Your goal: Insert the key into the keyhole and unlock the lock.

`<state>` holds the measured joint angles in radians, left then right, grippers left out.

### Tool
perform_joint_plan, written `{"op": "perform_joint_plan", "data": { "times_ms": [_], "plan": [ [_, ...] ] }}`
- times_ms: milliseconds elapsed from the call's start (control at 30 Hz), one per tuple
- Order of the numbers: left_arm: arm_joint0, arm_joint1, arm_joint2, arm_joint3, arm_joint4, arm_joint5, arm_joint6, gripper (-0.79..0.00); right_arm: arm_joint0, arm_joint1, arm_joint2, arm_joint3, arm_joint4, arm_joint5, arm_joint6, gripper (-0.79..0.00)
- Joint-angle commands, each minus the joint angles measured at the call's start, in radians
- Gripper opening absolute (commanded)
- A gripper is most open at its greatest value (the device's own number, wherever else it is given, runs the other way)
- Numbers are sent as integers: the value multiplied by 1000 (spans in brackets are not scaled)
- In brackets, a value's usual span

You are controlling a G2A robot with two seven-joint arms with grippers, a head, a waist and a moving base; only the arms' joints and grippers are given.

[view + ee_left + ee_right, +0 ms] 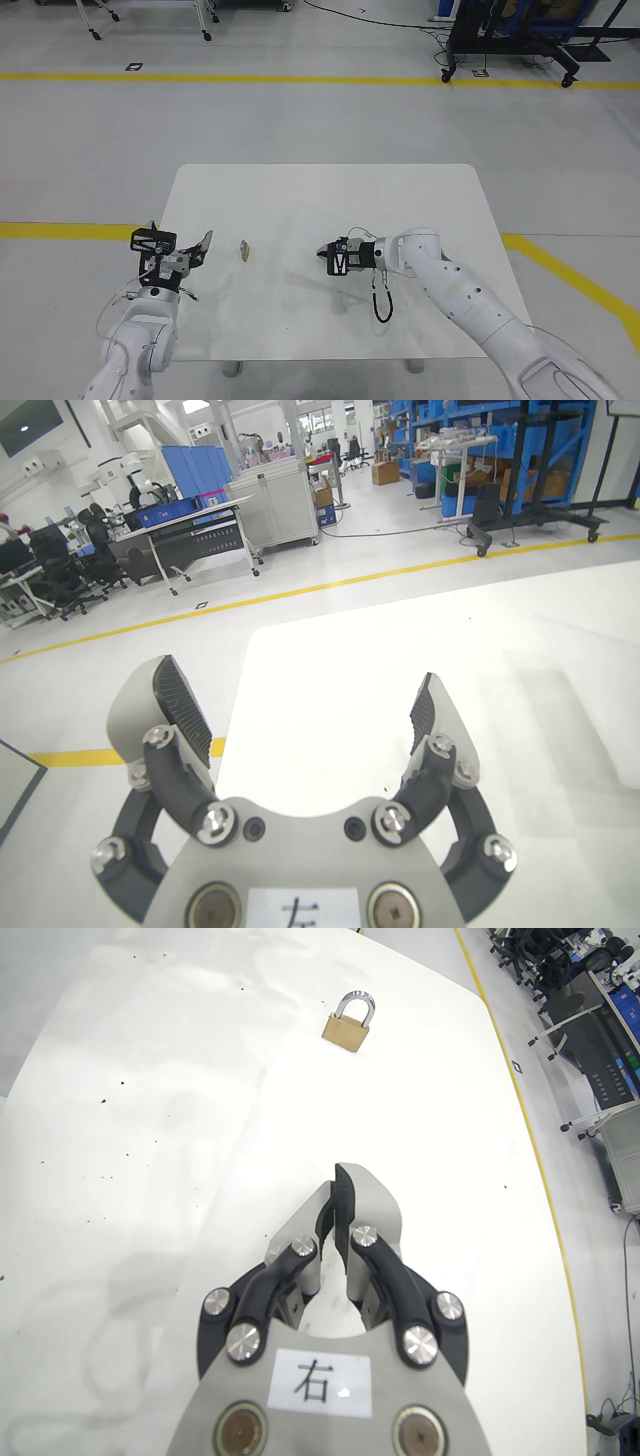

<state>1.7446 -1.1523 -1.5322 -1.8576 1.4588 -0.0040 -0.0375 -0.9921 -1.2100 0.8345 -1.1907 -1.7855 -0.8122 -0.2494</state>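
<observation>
A brass padlock with a silver shackle lies on the white table, between my two grippers. In the right wrist view the padlock is well ahead of my right gripper, whose pads are pressed together; no key shows between them. In the top view the right gripper points at the padlock from the table's middle. My left gripper is open with nothing between its fingers. It hovers by the table's left edge, a short way from the padlock.
A black cable loop hangs from the right arm's wrist over the table. A faint clear sheet covers part of the tabletop. Yellow floor lines and wheeled racks lie beyond the table.
</observation>
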Motion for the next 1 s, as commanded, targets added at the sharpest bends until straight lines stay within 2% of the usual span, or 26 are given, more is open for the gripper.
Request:
{"op": "perform_joint_plan", "data": {
  "times_ms": [0,167,433,567,733,967],
  "plan": [
    [-27,-2,60,-14,58,-38,-38,0,0,0,0,0,0,0,0,-785],
    [-123,-8,173,4,132,-135,-121,0,0,0,0,0,0,0,0,-785],
    [-260,-26,319,76,224,-186,-229,0,0,0,0,0,0,0,0,-785],
    [-338,-41,386,145,246,-180,-282,0,0,0,0,0,0,0,0,-785],
    [-420,-63,462,253,278,-124,-329,0,0,0,0,0,0,0,0,-785],
    [-474,-90,527,385,282,-54,-331,0,-18,2,11,-18,26,22,-16,-785]
  ]
}}
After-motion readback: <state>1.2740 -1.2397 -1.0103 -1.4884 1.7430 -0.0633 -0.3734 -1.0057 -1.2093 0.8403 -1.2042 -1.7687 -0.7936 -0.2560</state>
